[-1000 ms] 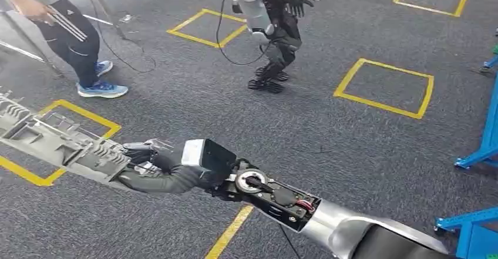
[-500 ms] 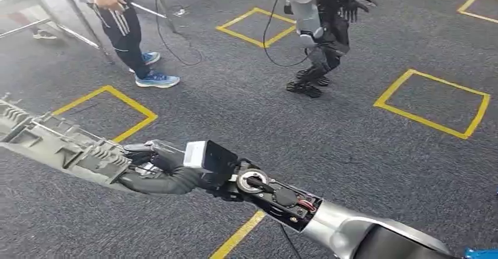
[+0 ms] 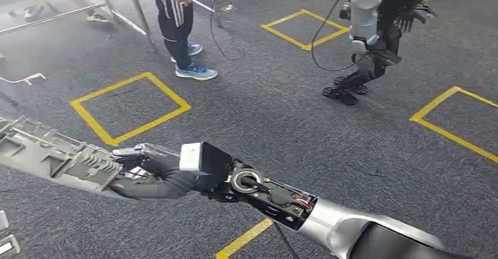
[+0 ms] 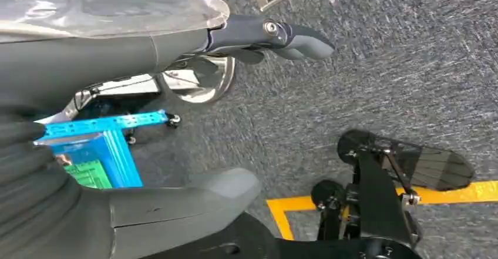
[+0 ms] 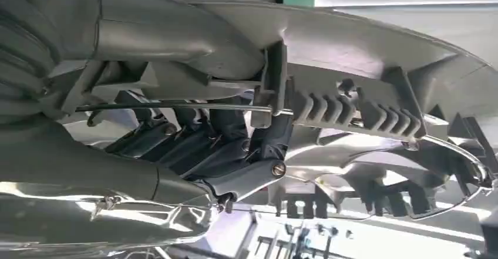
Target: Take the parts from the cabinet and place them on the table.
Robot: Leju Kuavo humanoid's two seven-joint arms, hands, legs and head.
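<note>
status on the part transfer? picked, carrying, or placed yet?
Picked, it seems: the right hand grips one end of a long grey ribbed plastic part, held out level above the dark carpet with yellow tape squares. Carrying is in hand; the left hand holds nothing. Placing is left: the part rests on no table.

Head view: high on the body, facing forward and down across grey carpet with yellow floor squares. Left wrist view: close behind the left hand, turned, facing down at the same carpet and tape. Right wrist view: tight against the right hand and grey ribbed part, both shared with the head view.
</note>
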